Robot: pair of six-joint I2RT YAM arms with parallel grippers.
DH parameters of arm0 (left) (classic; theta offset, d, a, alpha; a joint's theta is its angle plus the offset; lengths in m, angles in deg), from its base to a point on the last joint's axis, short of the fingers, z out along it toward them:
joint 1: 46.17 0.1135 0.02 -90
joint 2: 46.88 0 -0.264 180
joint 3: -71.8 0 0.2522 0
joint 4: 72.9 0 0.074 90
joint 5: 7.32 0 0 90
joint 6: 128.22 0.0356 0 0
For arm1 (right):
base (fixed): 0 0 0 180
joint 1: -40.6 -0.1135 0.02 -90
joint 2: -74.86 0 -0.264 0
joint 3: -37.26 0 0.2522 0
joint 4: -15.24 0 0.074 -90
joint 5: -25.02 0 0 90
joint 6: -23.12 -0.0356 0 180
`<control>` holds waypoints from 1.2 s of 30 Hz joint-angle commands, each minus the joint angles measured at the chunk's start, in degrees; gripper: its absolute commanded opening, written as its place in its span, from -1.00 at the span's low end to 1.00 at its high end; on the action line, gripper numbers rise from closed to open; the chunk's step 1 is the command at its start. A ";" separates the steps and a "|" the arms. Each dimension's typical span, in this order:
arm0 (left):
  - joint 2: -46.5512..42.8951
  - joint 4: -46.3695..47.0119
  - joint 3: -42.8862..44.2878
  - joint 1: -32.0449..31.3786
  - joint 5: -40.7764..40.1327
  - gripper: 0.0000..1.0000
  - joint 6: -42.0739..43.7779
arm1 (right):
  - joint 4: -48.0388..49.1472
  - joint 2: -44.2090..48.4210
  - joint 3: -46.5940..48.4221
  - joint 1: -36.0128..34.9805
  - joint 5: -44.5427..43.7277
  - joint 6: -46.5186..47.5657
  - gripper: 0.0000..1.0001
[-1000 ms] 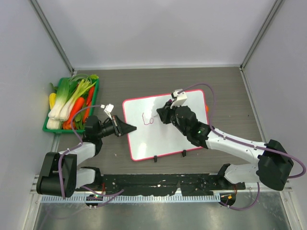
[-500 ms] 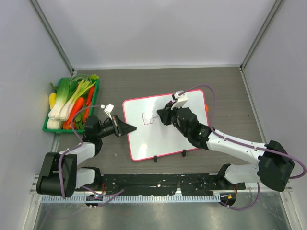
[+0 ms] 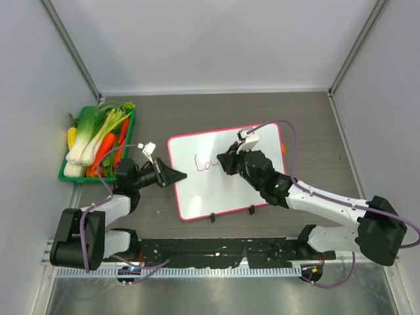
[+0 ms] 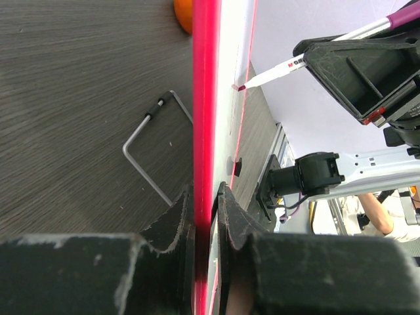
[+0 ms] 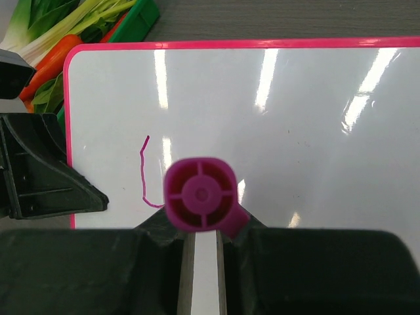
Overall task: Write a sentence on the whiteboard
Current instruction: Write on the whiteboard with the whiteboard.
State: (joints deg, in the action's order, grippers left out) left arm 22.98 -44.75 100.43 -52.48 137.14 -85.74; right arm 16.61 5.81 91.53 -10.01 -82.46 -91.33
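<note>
The whiteboard (image 3: 223,193), white with a pink-red frame, is held up at a slant over the table's middle, with pink letters (image 3: 207,161) near its upper left. My left gripper (image 3: 180,176) is shut on its left edge. The left wrist view shows the fingers (image 4: 178,213) clamping the pink frame (image 4: 205,98). My right gripper (image 3: 226,161) is over the board, shut on a pink marker (image 5: 200,194) seen end-on. The marker's tip (image 4: 241,86) touches the board surface (image 5: 295,98). A pink stroke (image 5: 144,177) shows left of the marker, which hides the rest of the writing in the right wrist view.
A green tray (image 3: 63,176) of leeks, carrots and greens sits at the far left. An orange object (image 3: 283,148) lies by the board's right edge. A bent metal wire (image 4: 141,157) lies under the board. Grey walls close in the table on three sides.
My right gripper has moved a little to the right along the board with the marker, and the pink writing has grown by a letter. The left gripper has stayed put.
</note>
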 commanded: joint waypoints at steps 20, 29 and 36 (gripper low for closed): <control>0.53 -2.89 0.42 -0.55 -4.27 -1.00 6.57 | -2.92 1.47 -0.17 0.25 -4.67 0.19 -0.99; 0.53 -3.06 0.42 -0.55 -4.36 -1.00 6.57 | -2.57 0.42 1.32 0.16 -6.25 0.89 -0.99; 0.36 -3.24 0.42 -0.64 -4.45 -1.00 6.66 | -2.31 -0.38 2.73 0.42 -7.13 1.59 -0.99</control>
State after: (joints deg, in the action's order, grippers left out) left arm 22.98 -44.72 100.43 -52.54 137.14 -85.74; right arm 14.93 6.53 91.91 -10.06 -85.89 -91.33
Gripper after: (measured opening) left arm 0.146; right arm 0.184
